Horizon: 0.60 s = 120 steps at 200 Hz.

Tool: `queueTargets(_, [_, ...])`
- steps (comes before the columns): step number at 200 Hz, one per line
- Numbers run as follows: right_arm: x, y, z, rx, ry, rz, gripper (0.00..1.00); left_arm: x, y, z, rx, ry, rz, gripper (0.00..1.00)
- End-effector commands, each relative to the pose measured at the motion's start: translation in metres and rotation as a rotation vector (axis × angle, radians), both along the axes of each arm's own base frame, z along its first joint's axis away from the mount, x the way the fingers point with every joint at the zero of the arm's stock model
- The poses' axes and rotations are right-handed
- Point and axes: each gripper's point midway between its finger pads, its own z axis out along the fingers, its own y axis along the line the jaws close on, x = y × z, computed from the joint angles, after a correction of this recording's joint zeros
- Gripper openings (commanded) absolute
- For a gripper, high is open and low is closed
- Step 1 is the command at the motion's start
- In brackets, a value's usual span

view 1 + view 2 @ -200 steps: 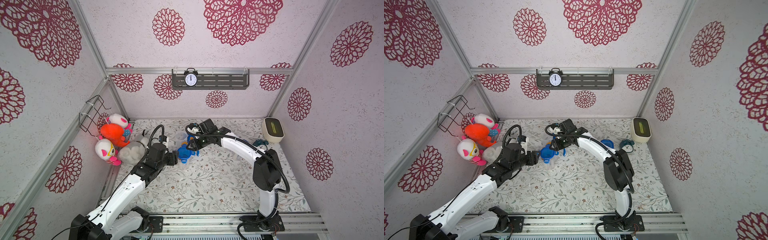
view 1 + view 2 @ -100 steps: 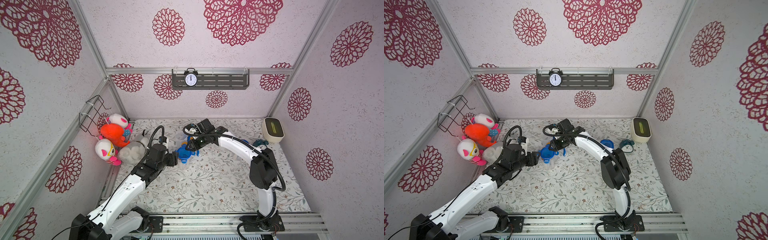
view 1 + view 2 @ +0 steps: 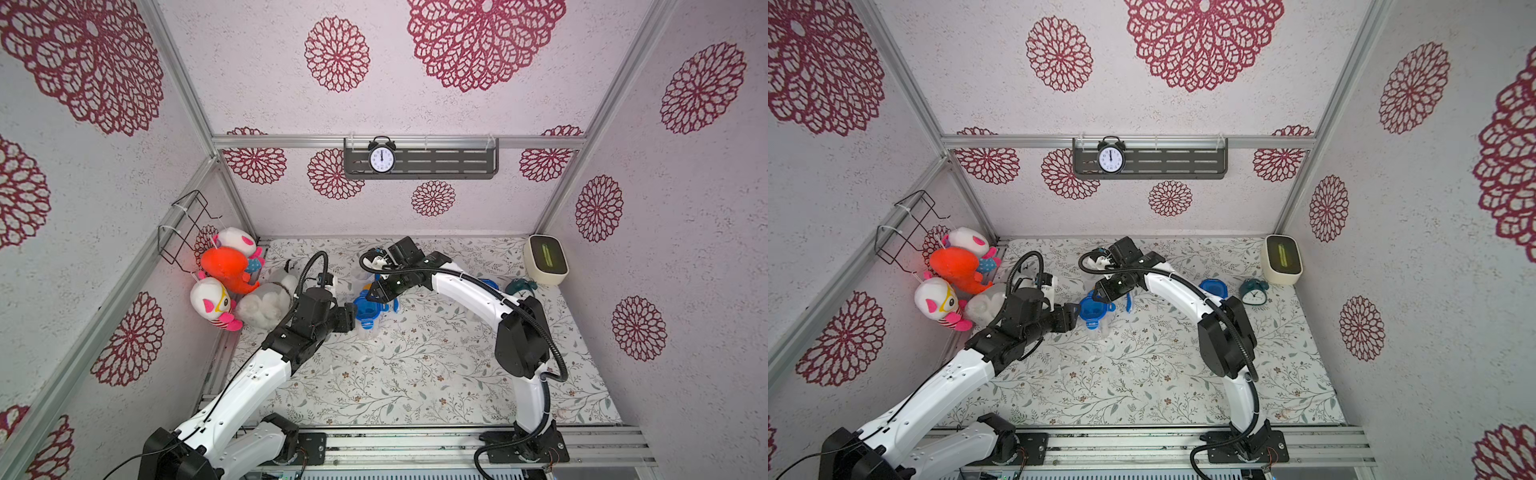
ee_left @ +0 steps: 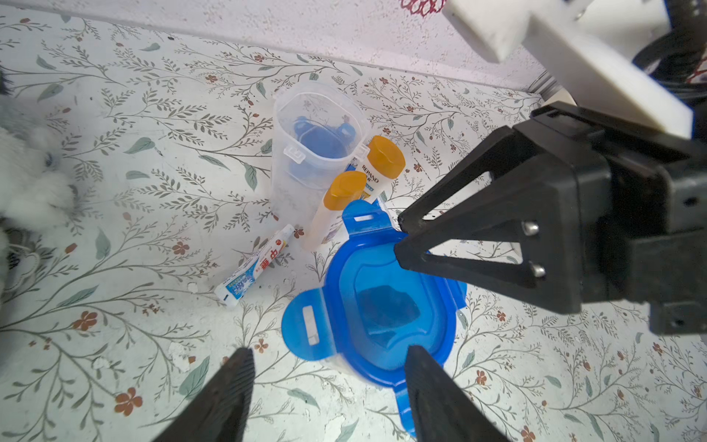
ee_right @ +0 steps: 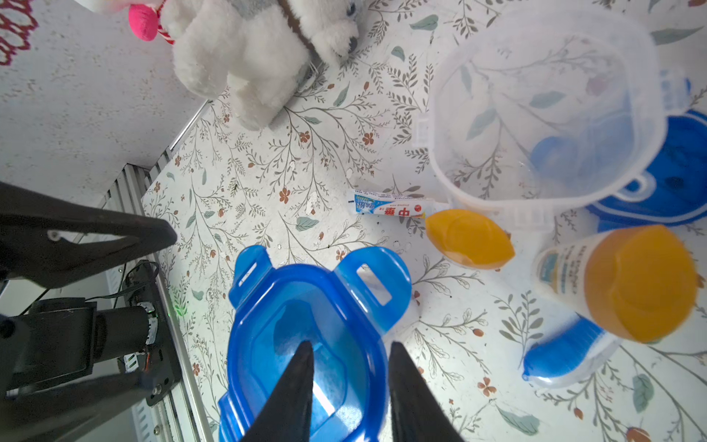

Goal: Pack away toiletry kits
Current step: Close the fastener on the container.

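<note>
Toward the back of the mat (image 3: 415,365), I see one jar (image 3: 366,330) wearing its blue lid (image 4: 386,306), tabs (image 4: 310,325) splayed (unlatched, I'd judge), my right gripper (image 5: 350,346) narrowed astride the rim, bite uncertain, my left gripper (image 4: 327,352) spread alongside, while the empty jar (image 4: 283,180), orange-capped bottles (image 4: 382,159) and toothpaste tube (image 4: 254,268) wait unpacked.

Blue lid (image 4: 386,306), orange caps (image 4: 384,157), floral mat (image 4: 114,191).
</note>
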Motion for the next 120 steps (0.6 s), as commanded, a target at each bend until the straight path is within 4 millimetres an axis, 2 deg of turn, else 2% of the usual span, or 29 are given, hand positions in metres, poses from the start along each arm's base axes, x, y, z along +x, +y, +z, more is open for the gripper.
queueTargets(1, [0.001,0.001,0.006,-0.009,-0.027,0.031,0.35,0.003,-0.001,-0.004,-0.01,0.005,0.003,0.67])
queueTargets(27, [0.001,0.003,0.003,-0.014,-0.025,0.053,0.35,0.005,-0.003,-0.007,-0.012,0.015,0.0,0.67])
queueTargets(73, [0.002,0.007,0.01,0.007,-0.036,0.073,0.36,0.008,-0.003,-0.01,-0.008,0.029,0.01,0.67])
queueTargets(95, [0.01,0.003,0.013,0.006,-0.051,0.045,0.36,0.012,0.004,-0.014,0.002,0.036,0.048,0.67])
queueTargets(120, [0.019,-0.008,0.026,0.025,-0.086,-0.013,0.4,0.019,0.006,-0.01,-0.016,0.024,0.059,0.67])
